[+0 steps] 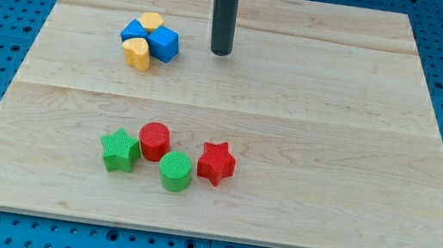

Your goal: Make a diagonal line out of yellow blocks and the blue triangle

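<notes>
Yellow blocks (142, 39), blue triangle (136, 30), left of my tip (220, 53)

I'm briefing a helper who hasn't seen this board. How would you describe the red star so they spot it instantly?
Start at the wooden board and go to the four-block cluster near the view's bottom. The red star is its rightmost block, beside the green cylinder; the only other red block is round.

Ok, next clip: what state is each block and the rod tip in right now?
my tip: on the board, right of the blue-yellow cluster, touching no block.
upper yellow block: packed against the blue blocks.
lower yellow block: packed in the same cluster.
left blue block: in cluster, shape unclear.
right blue block: in cluster.
green star, red cylinder, green cylinder, red star: grouped near the view's bottom.
</notes>
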Controlling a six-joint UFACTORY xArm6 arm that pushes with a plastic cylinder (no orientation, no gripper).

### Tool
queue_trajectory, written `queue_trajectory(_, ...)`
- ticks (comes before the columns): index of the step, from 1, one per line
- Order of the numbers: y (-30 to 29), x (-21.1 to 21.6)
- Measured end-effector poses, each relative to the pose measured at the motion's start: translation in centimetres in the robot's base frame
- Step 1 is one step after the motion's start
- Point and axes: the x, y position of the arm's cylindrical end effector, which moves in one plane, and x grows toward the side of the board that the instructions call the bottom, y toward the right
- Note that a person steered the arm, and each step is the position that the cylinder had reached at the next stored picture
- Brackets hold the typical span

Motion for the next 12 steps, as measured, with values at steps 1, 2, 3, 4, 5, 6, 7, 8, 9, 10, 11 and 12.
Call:
queue_trajectory(1, 1.1, -0.1)
queue_trajectory(2, 0.4, -5.2)
queue_trajectory(3, -7.7, -5.7)
queue_trajectory(4, -12.5, -5.7)
queue_trajectory(5, -11.5, -2.9)
queue_trajectory(6, -11.4, 1.0)
queue_trajectory(7, -10.7, 4.7)
queue_trajectory(8, -10.4, 9.7)
queue_trajectory(9, -9.9, 12.8)
queue_trajectory(10, -15.8, 13.5)
queue_trajectory(11, -17.9, 15.7)
queue_trajectory(12, -18.1, 17.5)
